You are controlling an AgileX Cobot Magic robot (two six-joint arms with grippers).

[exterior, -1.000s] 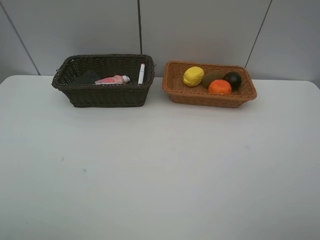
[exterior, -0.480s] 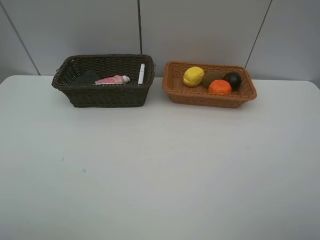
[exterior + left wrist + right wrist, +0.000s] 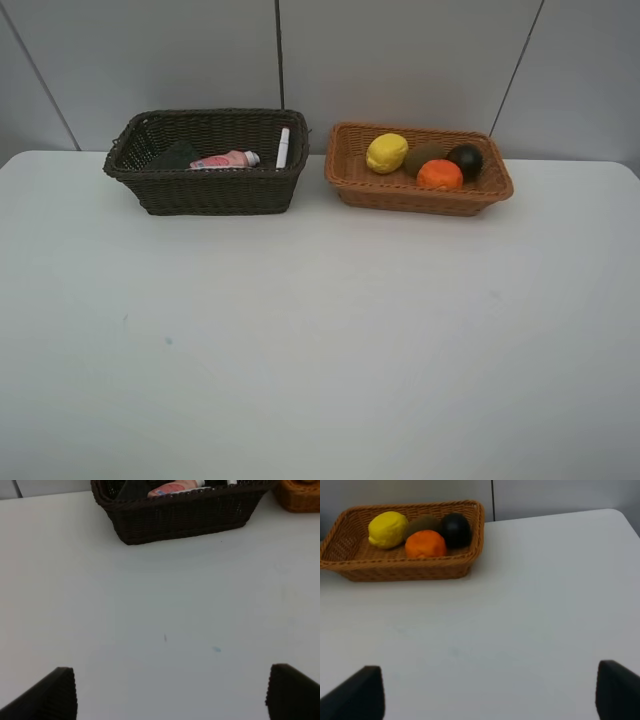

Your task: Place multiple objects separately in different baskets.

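Observation:
The dark brown basket [image 3: 210, 190] stands at the back left and holds the dark green eraser block [image 3: 176, 154], the pink bottle [image 3: 225, 159] and the white marker [image 3: 283, 146]; the blue-capped tube is hidden. The orange-tan basket [image 3: 420, 195] at the back right holds the lemon [image 3: 386, 152], kiwi [image 3: 424, 155], orange [image 3: 439, 174] and mangosteen [image 3: 466, 159]. Neither gripper shows in the exterior high view. My left gripper [image 3: 170, 695] is open and empty over the table, short of the dark basket [image 3: 180, 515]. My right gripper [image 3: 487, 695] is open and empty, short of the tan basket [image 3: 405, 567].
The white table [image 3: 320, 330] reaches from the baskets to the front edge. A grey panelled wall [image 3: 400, 50] stands right behind the baskets. Small marks [image 3: 165, 638] dot the tabletop.

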